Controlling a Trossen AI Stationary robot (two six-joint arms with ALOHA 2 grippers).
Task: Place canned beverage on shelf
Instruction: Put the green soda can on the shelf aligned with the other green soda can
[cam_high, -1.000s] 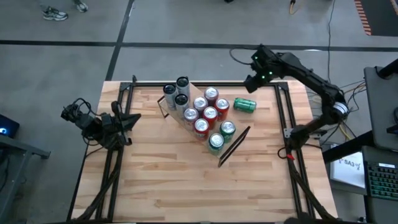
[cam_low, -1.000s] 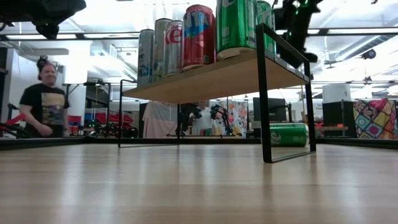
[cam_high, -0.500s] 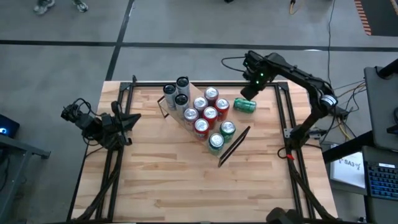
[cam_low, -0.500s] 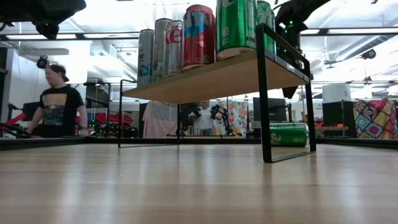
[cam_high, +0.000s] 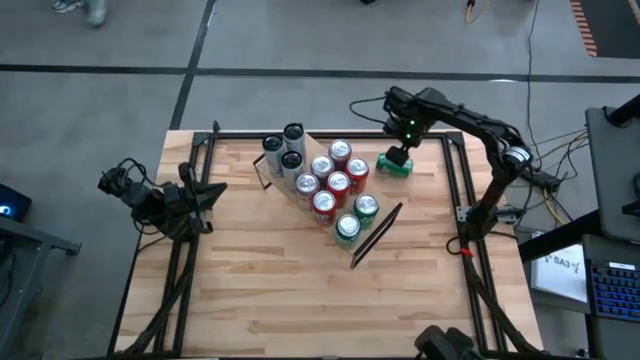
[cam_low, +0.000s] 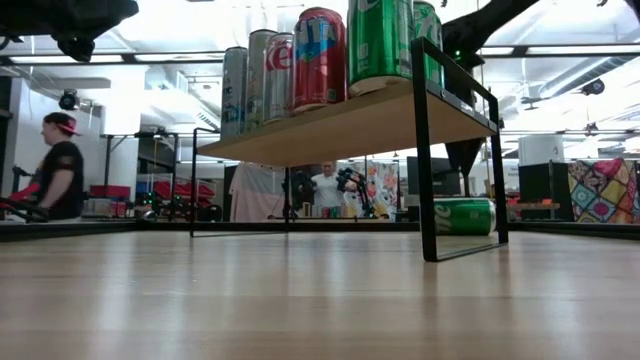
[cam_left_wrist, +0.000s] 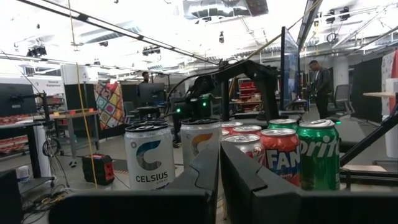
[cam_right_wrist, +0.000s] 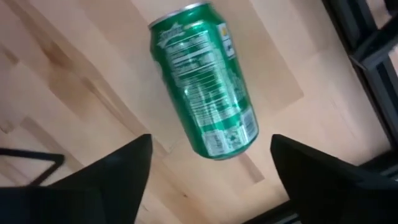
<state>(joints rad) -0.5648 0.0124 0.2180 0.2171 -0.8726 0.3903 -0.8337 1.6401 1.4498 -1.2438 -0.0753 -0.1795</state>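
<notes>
Eleven cans (cam_high: 338, 183) upright on one shelf (cam_high: 375, 236): three silver, three red, two green, three unclear. One more green can (cam_high: 394, 168) lying sideways on the counter (cam_high: 300, 290).

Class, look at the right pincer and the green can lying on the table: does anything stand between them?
Nothing visible does. The right pincer hangs open directly above the green can, which lies on its side on the table beside the shelf, one finger on each side.

"CELSIUS" is printed on a white can (cam_left_wrist: 149, 163) at about nine o'clock in the left wrist view; "FAN" is read on a red can (cam_left_wrist: 280, 157), and "Sprit" on a green can (cam_left_wrist: 318, 154) at three o'clock.
</notes>
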